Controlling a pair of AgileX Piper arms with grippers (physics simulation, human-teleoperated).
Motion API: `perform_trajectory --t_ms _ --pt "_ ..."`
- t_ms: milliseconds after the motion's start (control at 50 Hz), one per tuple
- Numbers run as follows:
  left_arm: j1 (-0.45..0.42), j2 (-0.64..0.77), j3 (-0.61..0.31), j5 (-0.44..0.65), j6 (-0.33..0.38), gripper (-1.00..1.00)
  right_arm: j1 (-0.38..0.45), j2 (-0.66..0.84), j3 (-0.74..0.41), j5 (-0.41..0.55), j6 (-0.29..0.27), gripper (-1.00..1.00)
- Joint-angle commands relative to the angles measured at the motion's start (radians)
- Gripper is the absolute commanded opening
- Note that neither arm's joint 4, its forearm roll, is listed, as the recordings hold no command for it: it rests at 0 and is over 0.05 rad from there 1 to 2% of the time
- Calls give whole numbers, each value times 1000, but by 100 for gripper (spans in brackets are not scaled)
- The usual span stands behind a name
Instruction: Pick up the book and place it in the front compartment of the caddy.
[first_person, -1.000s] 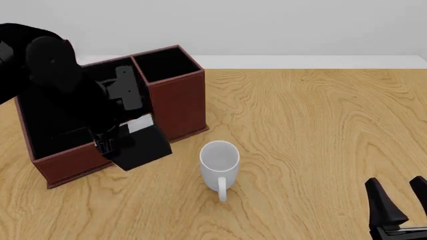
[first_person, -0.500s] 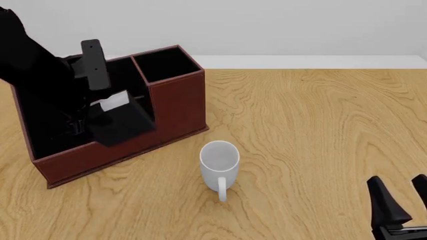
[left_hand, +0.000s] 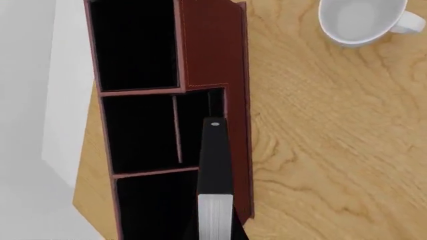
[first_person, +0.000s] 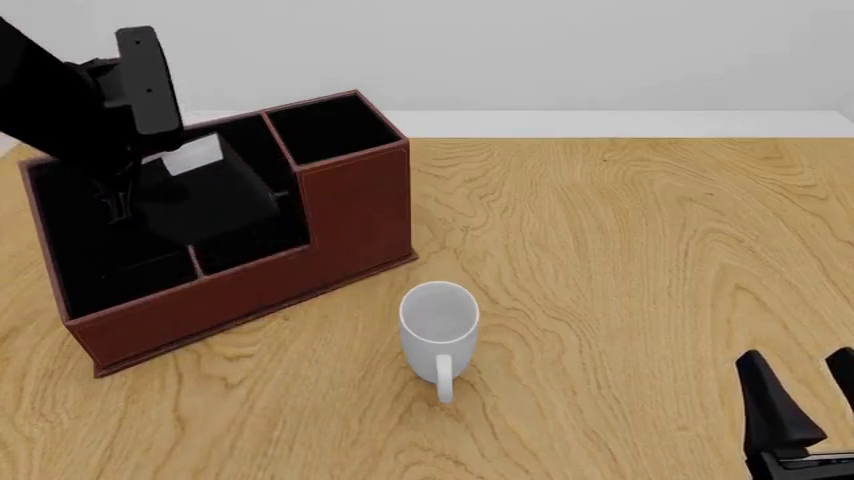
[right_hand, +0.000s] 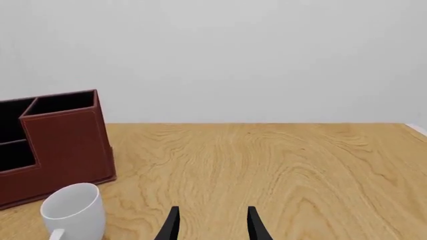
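book (first_person: 207, 195) is held tilted above the caddy (first_person: 354, 215), over its low compartments, white page edge turned up | left gripper (first_person: 127, 195) is clamped on the book over the caddy's left part | mug (first_person: 439, 322) stands just before the caddy's tall corner | right gripper (first_person: 805, 400), jaws parted and empty, is kept well right of the caddy

Matte black left arm (first_person: 54, 100), boxy grey wrist block (first_person: 147, 80), right hand (first_person: 801, 415) with tapered black fingers
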Motion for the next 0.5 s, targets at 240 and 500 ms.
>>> perform_trajectory --t_ms 240,500 --pt "39 107 -194 0 74 -100 -5 0 1 -2 -3 100" --pt "54 191 -262 0 50 -100 -10 0 10 -6 -11 100"
